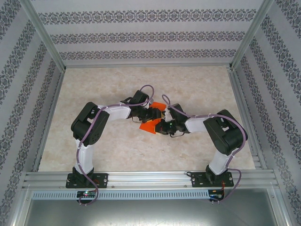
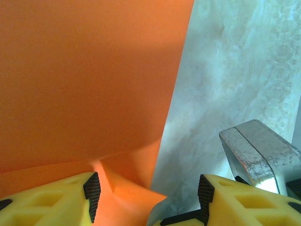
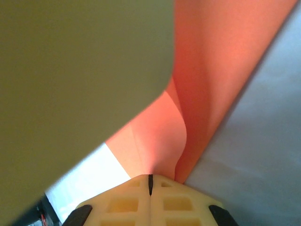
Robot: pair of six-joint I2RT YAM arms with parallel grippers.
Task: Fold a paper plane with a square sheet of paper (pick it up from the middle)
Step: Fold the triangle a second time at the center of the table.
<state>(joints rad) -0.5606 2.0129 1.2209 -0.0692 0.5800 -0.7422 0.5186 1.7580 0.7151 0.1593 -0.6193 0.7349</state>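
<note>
Right gripper point(image 3: 150, 182): clenched on an edge of the paper point(image 3: 221, 70); a hard pull could tear it
Left gripper point(image 2: 148, 190): jaws apart, paper between them ungripped; closing askew would crease it crooked
Paper: bent up between both grippers, middle of the table point(image 1: 197, 84); may slip

Text: nothing readable is showing.
Sheet of paper point(image 2: 84, 80): is showing plain orange, bearing no print.
Walls point(image 1: 141, 37): are showing a repeating ornament, no letters or numbers.
</note>
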